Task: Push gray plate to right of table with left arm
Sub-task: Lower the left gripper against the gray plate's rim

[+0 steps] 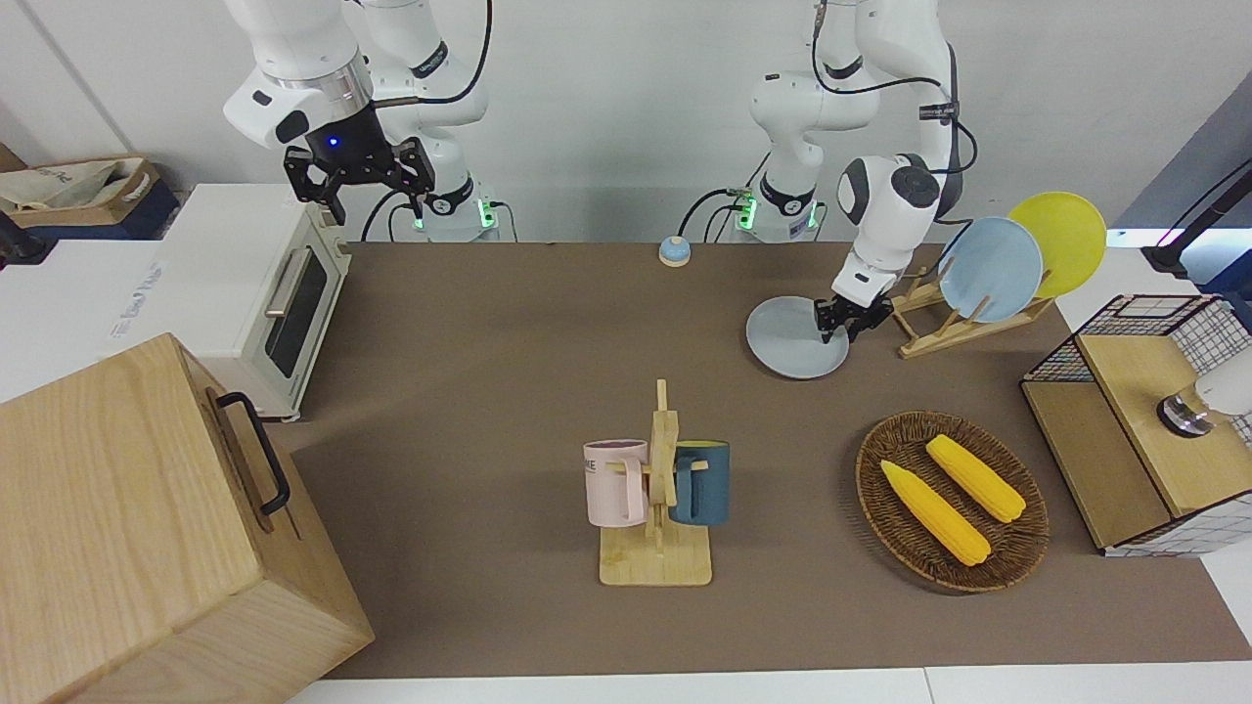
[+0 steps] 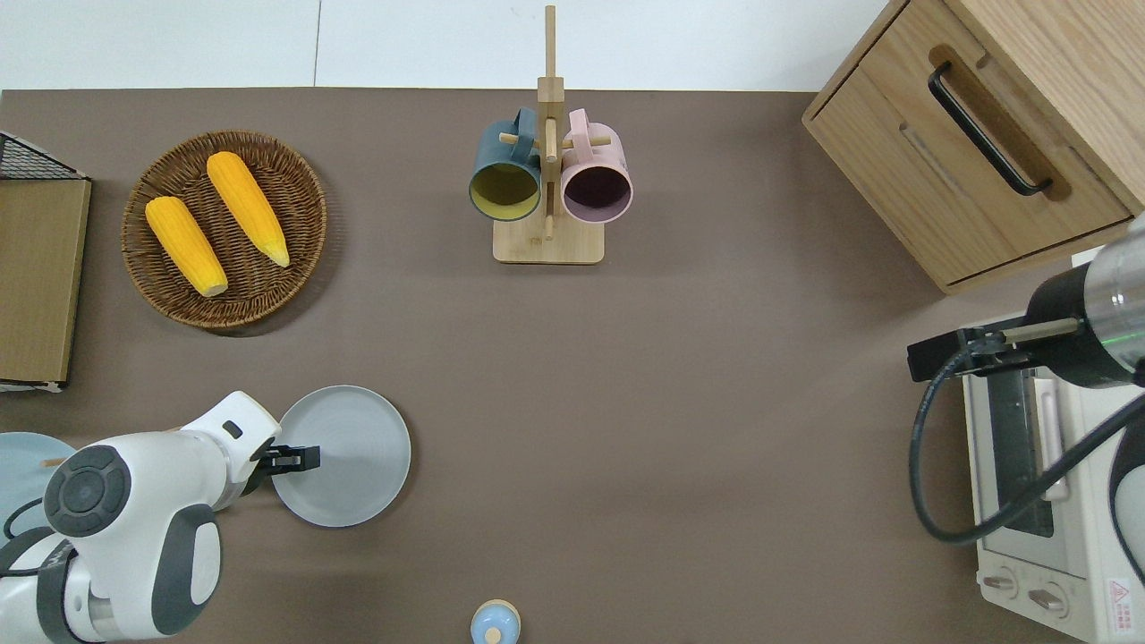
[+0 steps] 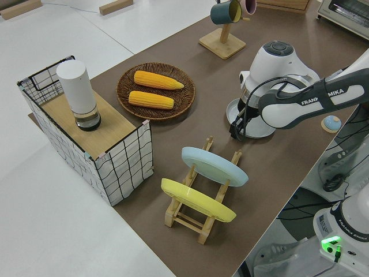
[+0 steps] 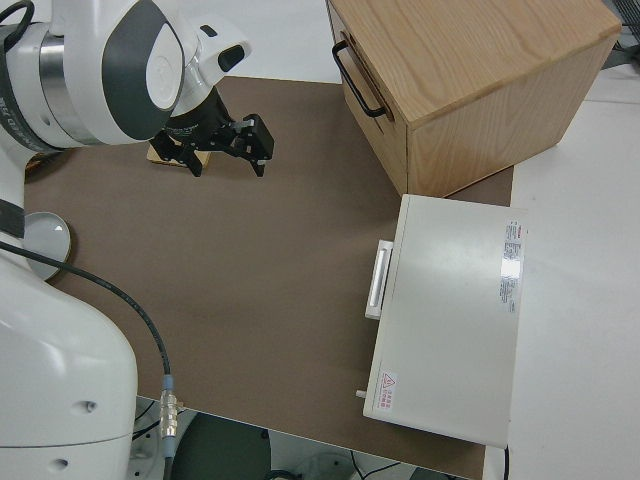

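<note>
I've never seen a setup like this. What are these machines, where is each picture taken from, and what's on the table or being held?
Two white robot arms work at a brown table. The four pictures show one moment: from across the table, from straight above, and from each end.

The left gripper is down at the gray plate, at its edge toward the left arm's end, closing on the rim. Nothing is lifted. The right arm is parked, its gripper open and empty.

Also there: a wicker basket holding two corn cobs, a mug stand with two mugs, a rack with blue and yellow plates, a toaster oven and a wooden cabinet.
</note>
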`<action>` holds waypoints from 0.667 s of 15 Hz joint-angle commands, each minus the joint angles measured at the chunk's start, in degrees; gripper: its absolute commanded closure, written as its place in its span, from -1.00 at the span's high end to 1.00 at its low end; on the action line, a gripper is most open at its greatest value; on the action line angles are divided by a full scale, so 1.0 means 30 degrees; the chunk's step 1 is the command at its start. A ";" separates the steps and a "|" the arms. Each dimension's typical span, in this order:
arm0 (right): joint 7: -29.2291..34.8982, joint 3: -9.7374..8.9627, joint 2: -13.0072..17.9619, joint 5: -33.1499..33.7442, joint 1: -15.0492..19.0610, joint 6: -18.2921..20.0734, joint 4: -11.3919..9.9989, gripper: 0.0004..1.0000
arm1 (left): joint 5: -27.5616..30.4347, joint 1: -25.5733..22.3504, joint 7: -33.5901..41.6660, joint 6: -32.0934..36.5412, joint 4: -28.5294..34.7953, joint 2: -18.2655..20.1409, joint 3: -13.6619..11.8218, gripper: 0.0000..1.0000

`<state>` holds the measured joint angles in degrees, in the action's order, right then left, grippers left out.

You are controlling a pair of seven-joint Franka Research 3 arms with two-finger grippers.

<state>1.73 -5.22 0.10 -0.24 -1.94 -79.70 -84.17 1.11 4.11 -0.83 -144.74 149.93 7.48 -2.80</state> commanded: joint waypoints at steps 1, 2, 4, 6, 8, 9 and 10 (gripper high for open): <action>-0.0049 -0.0106 0.0144 -0.0153 0.0207 0.0229 -0.0011 0.97 | -0.0107 -0.0111 0.0042 -0.0357 0.0296 0.0173 -0.0062 -0.97; -0.0049 -0.0077 0.0144 -0.0153 0.0207 0.0229 -0.0011 0.97 | -0.0107 -0.0083 0.0042 -0.0386 0.0267 0.0115 -0.0034 -1.00; -0.0049 -0.0077 0.0144 -0.0153 0.0207 0.0229 0.0018 0.97 | -0.0077 -0.0053 -0.0191 -0.0386 0.0267 0.0086 -0.0033 -1.00; -0.0019 -0.0077 0.0144 -0.0153 0.0207 0.0229 -0.0011 0.97 | 0.0097 0.0151 -0.0367 -0.0415 0.0209 0.0027 -0.0004 -1.00; -0.0049 -0.0077 0.0144 -0.0153 0.0207 0.0229 -0.0011 0.97 | 0.1002 0.0239 -0.0397 -0.0386 0.0209 0.0027 0.0346 -1.00; -0.0049 -0.0106 0.0144 -0.0153 0.0207 0.0229 -0.0011 0.97 | 0.1645 0.0733 -0.0456 -0.0386 0.0180 0.0027 0.0492 -1.00; -0.0049 -0.0077 0.0144 -0.0153 0.0207 0.0229 -0.0011 0.97 | 0.2260 0.1231 -0.0717 -0.0386 0.0179 -0.0002 0.0552 -1.00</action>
<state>1.73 -5.22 0.10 -0.24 -1.94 -79.70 -84.17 3.41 4.31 -0.88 -144.74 149.91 7.90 -2.28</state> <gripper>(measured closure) 0.013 0.925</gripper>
